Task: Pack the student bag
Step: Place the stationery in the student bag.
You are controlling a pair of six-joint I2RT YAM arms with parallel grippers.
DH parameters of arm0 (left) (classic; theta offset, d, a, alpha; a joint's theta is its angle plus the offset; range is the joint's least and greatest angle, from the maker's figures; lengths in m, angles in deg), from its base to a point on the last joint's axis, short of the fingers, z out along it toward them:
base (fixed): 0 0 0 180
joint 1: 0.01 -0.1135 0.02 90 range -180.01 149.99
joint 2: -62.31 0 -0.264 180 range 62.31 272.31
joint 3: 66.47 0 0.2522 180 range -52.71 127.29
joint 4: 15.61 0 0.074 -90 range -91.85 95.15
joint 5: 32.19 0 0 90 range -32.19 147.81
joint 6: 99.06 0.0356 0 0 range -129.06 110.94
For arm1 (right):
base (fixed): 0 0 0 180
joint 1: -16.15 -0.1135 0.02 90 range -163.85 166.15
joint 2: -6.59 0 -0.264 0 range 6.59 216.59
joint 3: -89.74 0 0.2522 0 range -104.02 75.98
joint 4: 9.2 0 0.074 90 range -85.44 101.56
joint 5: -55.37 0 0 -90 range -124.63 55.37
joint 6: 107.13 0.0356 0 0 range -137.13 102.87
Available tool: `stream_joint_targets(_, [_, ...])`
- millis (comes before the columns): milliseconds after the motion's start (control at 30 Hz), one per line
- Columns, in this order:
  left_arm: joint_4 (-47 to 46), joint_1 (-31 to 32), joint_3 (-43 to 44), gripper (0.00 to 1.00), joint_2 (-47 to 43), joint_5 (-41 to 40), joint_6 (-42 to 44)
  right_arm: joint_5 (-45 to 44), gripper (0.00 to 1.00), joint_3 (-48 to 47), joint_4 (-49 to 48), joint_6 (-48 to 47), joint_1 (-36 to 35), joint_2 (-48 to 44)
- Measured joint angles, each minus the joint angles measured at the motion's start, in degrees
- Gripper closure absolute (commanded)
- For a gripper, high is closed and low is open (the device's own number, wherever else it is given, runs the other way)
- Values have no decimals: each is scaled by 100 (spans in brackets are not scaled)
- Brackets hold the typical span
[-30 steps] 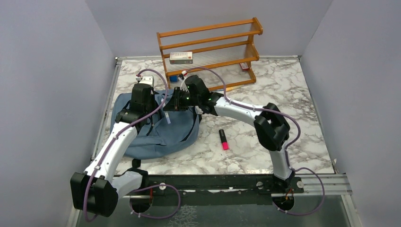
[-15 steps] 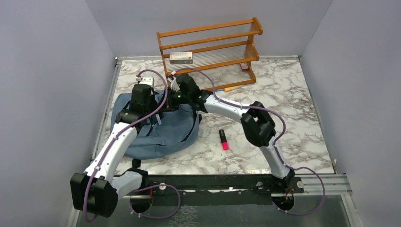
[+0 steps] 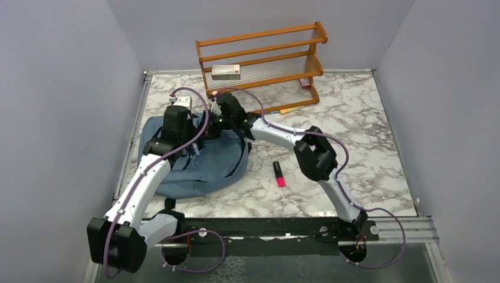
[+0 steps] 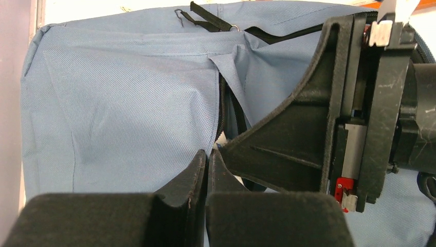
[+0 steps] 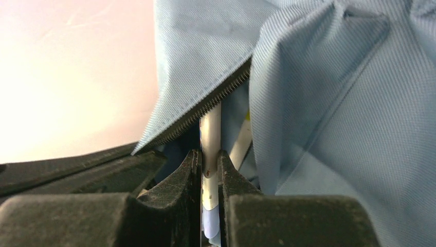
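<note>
The student bag (image 3: 194,171), dusty blue with black zipper trim, lies flat at the table's left. My left gripper (image 3: 193,146) is shut on the fabric edge of the bag's zipper opening; the left wrist view shows its fingertips (image 4: 207,154) pinching the bag (image 4: 128,103) there. My right gripper (image 3: 209,131) is just to its right, shut on a white pen (image 5: 210,134). The pen points into the opening, passing under the zipper teeth (image 5: 205,110) of the bag (image 5: 334,128). The right gripper's black body (image 4: 329,118) fills the right of the left wrist view.
A wooden rack (image 3: 262,59) stands at the back with a white box (image 3: 226,71) on a shelf and a small red item (image 3: 305,82) at its right foot. A pink highlighter (image 3: 278,173) lies right of the bag. Grey walls enclose the table.
My right gripper has moved left and down towards the bag's opening, carrying the white pen further in. The left gripper has kept its hold on the bag.
</note>
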Motion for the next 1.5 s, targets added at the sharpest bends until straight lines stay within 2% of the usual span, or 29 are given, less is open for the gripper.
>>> stream_joint_targets(267, [-9,0,-50,100,-87,35,2,-7,99,-267,-433,581,-2,308])
stream_joint_targets(467, [-17,-4,-107,100,-177,35,4,-114,80,-269,-645,791,-28,452])
stream_joint_targets(567, [-20,-4,-109,100,-179,35,4,-162,74,-247,-737,758,-55,452])
stream_joint_targets(800, [-20,-2,-116,100,-179,35,4,-269,67,310,-986,568,-79,317])
stream_joint_targets(967, [-24,-2,-129,100,-179,35,4,-317,66,549,-984,396,-81,151])
stream_joint_targets(1200, [-24,-2,-129,100,-179,35,31,-686,67,1110,-944,-74,-81,-560])
stream_joint_targets(1500, [-48,-2,-129,100,-127,35,68,-1777,66,2844,-901,-1097,-81,-2415])
